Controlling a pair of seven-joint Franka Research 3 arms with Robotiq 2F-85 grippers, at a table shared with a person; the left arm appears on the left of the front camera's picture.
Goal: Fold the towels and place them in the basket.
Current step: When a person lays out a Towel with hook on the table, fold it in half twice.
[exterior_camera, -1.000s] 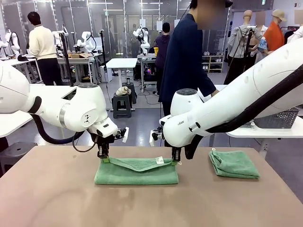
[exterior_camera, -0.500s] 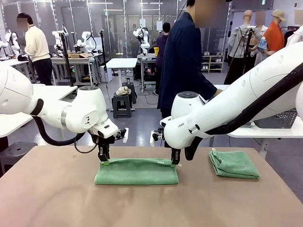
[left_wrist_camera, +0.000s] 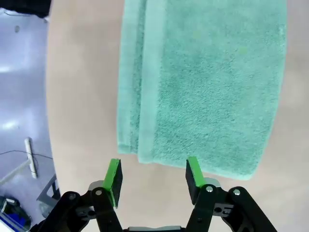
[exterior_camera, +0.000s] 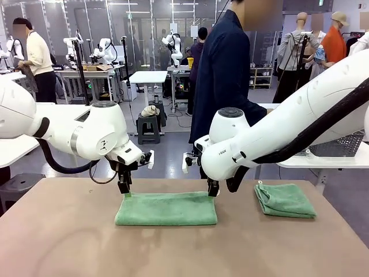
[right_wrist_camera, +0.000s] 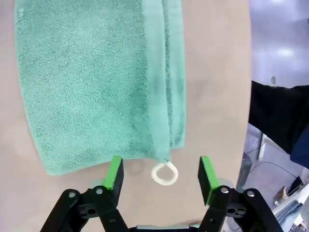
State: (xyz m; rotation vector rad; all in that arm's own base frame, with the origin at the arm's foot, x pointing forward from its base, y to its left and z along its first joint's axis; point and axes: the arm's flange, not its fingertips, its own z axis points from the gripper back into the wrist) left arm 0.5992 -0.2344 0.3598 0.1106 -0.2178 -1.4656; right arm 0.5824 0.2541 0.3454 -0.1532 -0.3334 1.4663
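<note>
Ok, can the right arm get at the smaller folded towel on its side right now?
Probably yes: the right gripper hovers open by the middle towel, and bare table lies between it and the smaller towel.

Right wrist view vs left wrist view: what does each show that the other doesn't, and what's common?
Right wrist: the white loop at one end of the towel, seen below the open right gripper, plus a person's dark clothing beyond the table edge. Left wrist: the towel's opposite end, its layered edges ahead of the open left gripper, and grey floor. Both: the same folded towel lying flat, held by neither gripper.
</note>
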